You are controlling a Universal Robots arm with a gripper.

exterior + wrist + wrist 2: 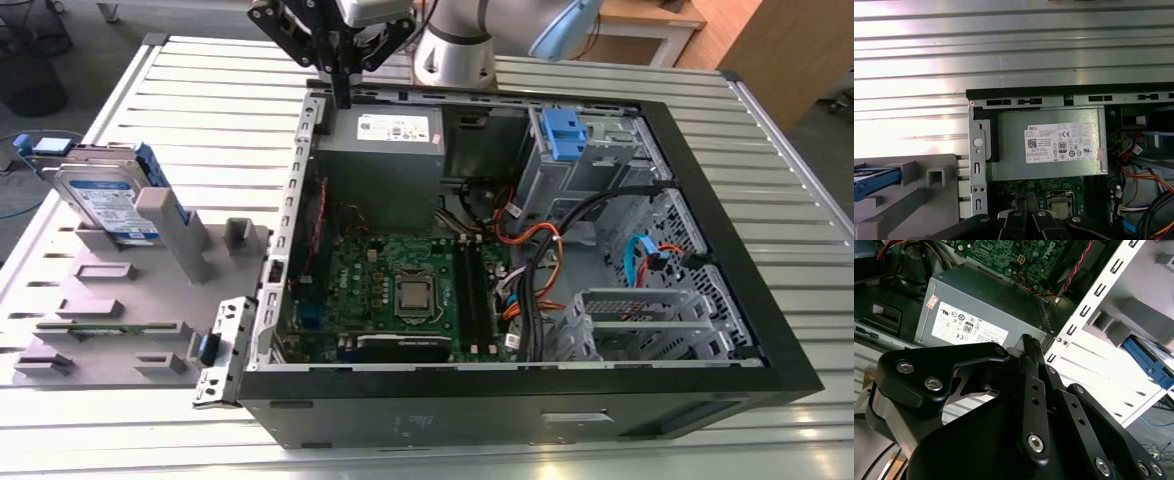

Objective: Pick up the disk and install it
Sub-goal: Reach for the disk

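Observation:
The disk [114, 200], silver with a white-and-blue label and blue side rails, stands on edge in a grey holder [127, 290] at the exterior view's left, outside the open computer case [747, 300]. Its blue rail shows in the first wrist view [871, 180] and in the second wrist view [1149, 362]. My gripper [342, 95] hangs above the case's far corner, over the grey power supply box [387, 140]. It is shut with nothing in it; its black fingers [1029, 347] lie pressed together. The disk is well off to the side of the gripper.
Inside the case are a green motherboard [400, 285], cable bundles [534, 260] and a metal drive cage with a blue tab [567, 135] at the far right. Everything rests on a slatted metal table [200, 90]. The arm's base [454, 55] stands behind the case.

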